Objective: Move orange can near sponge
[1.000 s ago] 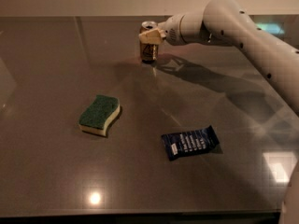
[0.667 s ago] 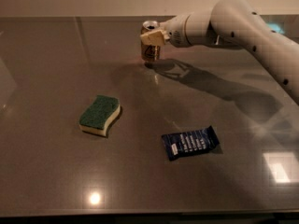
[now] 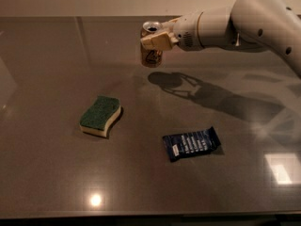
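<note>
Arm (image 3: 254, 18) is running off the right edge. One finger (image 3: 157, 40) is covering the orange can's (image 3: 152, 58) upper side and the other is hidden behind it. Can script is too dim to read. Gripper (image 3: 151, 39) is clamping the can at the table's (image 3: 47, 182) far middle, well apart from the sponge (image 3: 100, 116) and the blue wrapper (image 3: 191, 143). Versus the earlier frame, the can is lifted off the table over nearly the same place and the arm's big link is lying slightly further right.
</note>
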You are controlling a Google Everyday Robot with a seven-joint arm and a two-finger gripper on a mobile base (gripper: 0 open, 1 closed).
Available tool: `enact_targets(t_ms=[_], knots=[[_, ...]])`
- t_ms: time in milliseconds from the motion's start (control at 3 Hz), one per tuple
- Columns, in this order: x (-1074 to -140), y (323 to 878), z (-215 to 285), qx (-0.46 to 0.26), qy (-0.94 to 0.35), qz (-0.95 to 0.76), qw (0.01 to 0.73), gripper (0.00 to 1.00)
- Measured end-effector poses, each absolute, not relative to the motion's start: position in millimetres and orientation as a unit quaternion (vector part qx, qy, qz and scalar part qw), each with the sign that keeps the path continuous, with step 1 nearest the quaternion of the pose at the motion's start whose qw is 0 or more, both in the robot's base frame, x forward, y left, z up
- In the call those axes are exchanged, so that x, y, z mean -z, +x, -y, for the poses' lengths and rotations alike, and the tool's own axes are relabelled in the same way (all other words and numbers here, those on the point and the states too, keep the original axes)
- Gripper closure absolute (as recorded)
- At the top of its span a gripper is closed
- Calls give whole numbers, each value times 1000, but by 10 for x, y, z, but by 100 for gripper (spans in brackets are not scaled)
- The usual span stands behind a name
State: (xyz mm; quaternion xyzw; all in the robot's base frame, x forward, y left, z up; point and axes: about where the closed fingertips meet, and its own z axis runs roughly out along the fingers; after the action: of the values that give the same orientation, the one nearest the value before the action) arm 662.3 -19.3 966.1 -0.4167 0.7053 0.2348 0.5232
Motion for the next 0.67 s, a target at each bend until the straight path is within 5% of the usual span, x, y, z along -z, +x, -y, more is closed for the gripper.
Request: enact_targets(t_ms=[667], knots=[[-9807,6059,30,-294,-463,-683,483,100]])
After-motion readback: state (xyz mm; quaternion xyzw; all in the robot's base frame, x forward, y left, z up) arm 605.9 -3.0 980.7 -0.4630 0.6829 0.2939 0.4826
